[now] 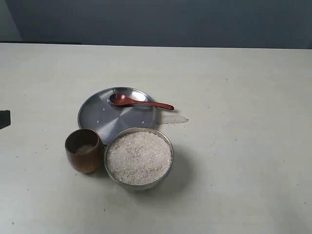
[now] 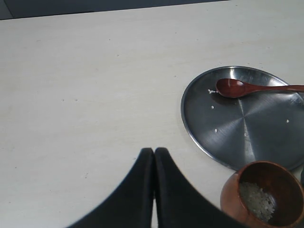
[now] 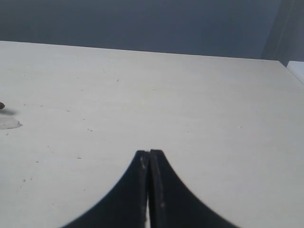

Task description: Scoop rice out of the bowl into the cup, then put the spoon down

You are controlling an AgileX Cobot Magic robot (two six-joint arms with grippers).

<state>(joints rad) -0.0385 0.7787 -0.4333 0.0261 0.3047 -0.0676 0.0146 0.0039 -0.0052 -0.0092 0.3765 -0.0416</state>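
The steel bowl [image 1: 168, 146] stands near the table's front, heaped with white rice [image 1: 139, 157]. Just to its left is the dark wooden cup [image 1: 84, 151] [image 2: 262, 198], with a little rice at its bottom. The reddish-brown spoon [image 1: 139, 101] [image 2: 251, 88] lies on the flat steel plate [image 1: 97, 114] [image 2: 237, 128] behind them, its handle sticking out past the plate's right rim. My left gripper [image 2: 154, 150] is shut and empty over bare table, apart from the cup and plate. My right gripper [image 3: 149, 152] is shut and empty over bare table.
A small pale patch [image 1: 173, 119] [image 3: 8, 123] lies on the table by the plate's right rim, under the spoon's handle end. A few stray grains dot the plate. A dark wall runs behind the table's far edge.
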